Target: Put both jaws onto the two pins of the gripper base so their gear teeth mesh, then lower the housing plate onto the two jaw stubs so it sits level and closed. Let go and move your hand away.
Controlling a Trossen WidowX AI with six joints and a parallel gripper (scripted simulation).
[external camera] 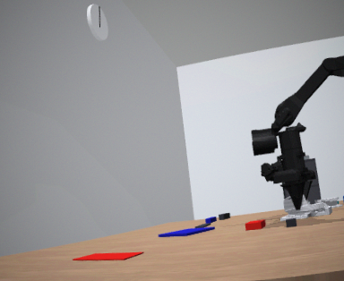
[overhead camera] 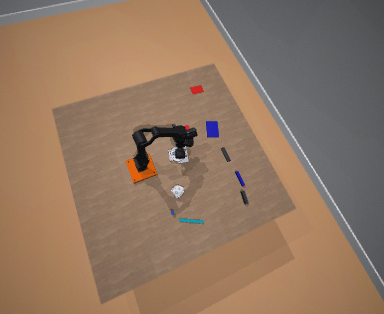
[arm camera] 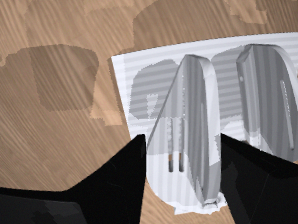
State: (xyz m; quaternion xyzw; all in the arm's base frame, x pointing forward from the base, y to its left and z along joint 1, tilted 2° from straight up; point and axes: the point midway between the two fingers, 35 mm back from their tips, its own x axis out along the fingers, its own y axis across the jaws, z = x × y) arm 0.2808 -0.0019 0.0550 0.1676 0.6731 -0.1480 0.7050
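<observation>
White part (arm camera: 200, 125) | end eff. (external camera: 298, 207) (arm camera: 183, 135) part-open, gripping it

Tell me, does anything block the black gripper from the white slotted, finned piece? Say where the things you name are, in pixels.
Nothing visible does: the black gripper (overhead camera: 180, 154) (external camera: 297, 208) (arm camera: 176, 139) has the white slotted, finned piece (external camera: 289, 205) (arm camera: 200, 125) between its fingers. Another white finned piece (arm camera: 262, 100) stands beside it, outside the grip.
</observation>
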